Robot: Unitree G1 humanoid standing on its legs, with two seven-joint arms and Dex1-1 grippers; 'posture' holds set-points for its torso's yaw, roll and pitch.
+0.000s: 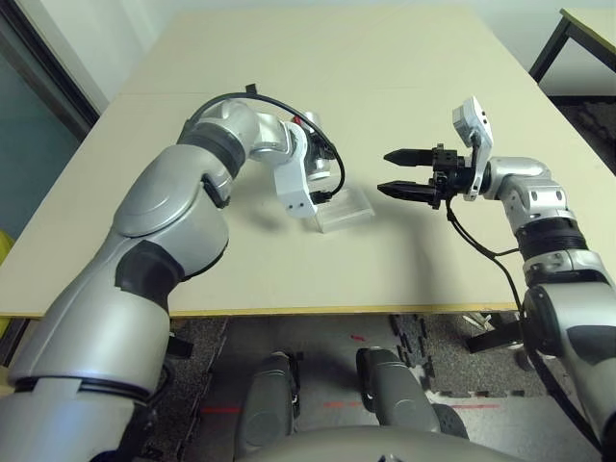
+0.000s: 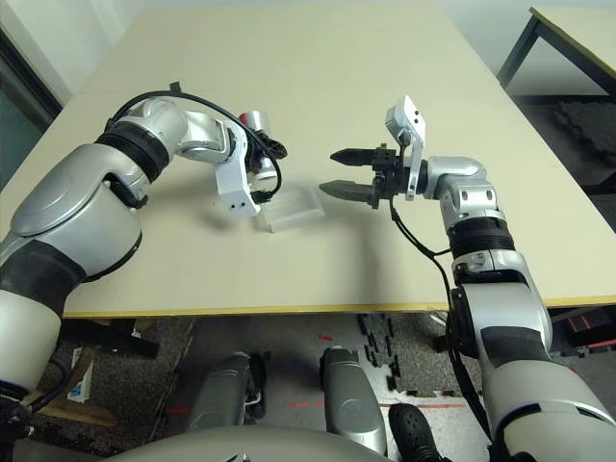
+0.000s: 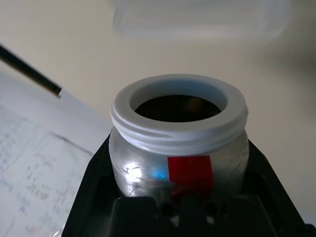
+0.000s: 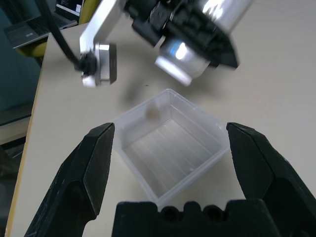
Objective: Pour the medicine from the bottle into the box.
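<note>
Here one bottle (image 3: 177, 143), one box (image 4: 170, 145) and one pellet of medicine (image 4: 151, 113) can be counted, along with two grippers. The left gripper (image 4: 190, 27) pinches the bottle between its black fingers (image 3: 98, 197) and holds it tipped over, the white-rimmed mouth pointing down toward the box and hanging just above its edge. The cap is off; the left wrist view looks straight into the dark open mouth, with the red stripe on the silver wall below the rim. The clear box sits on the beige table (image 1: 385, 77), just beside the left gripper. The single brownish pellet lies inside the box, close to the corner nearest the bottle's mouth. The right gripper (image 1: 404, 173) hovers above the table near the box on its other side, apart from it, its two fingers (image 4: 84, 173) spread wide with nothing between them. In the right wrist view the box lies framed between those spread fingers.
</note>
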